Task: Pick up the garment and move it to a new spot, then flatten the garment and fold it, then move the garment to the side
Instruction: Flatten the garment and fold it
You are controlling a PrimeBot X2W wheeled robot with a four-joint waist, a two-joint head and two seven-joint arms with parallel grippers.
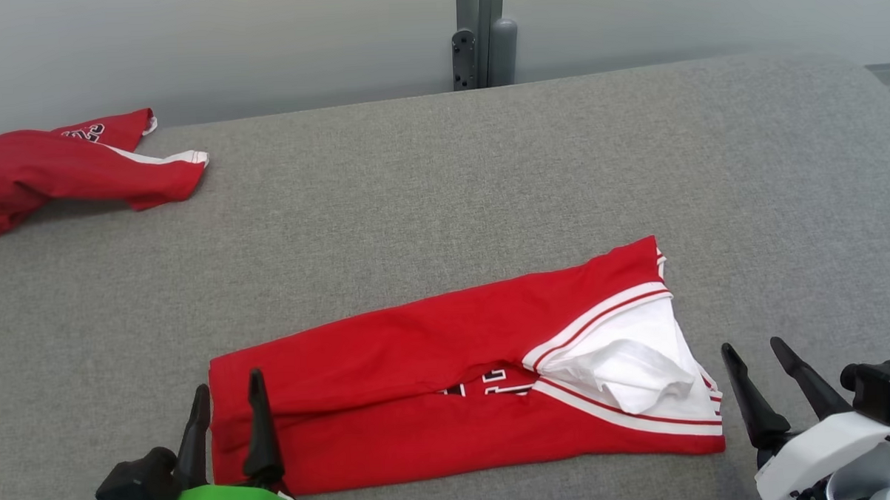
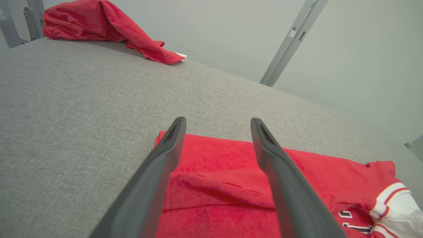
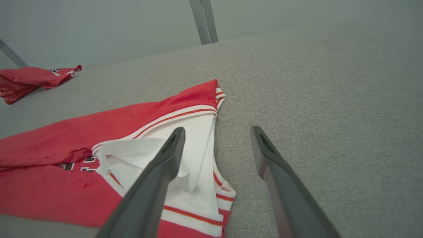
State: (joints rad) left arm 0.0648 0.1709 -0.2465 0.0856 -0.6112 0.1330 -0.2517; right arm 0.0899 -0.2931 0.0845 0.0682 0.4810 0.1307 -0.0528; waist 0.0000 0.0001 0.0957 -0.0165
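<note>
The garment is a red jersey with white and red striped trim, folded lengthwise into a long band on the grey surface, white sleeve lining showing at its right end. My left gripper stands open at the garment's left end, fingers over its corner, holding nothing. My right gripper stands open just past the garment's right end, empty. Through the right wrist camera, its left finger lies over the white lining and its right finger over bare surface.
A second red garment lies crumpled at the far left back of the grey padded surface, also in the left wrist view. A grey metal post stands behind the back edge. Bare surface spreads to the right and behind.
</note>
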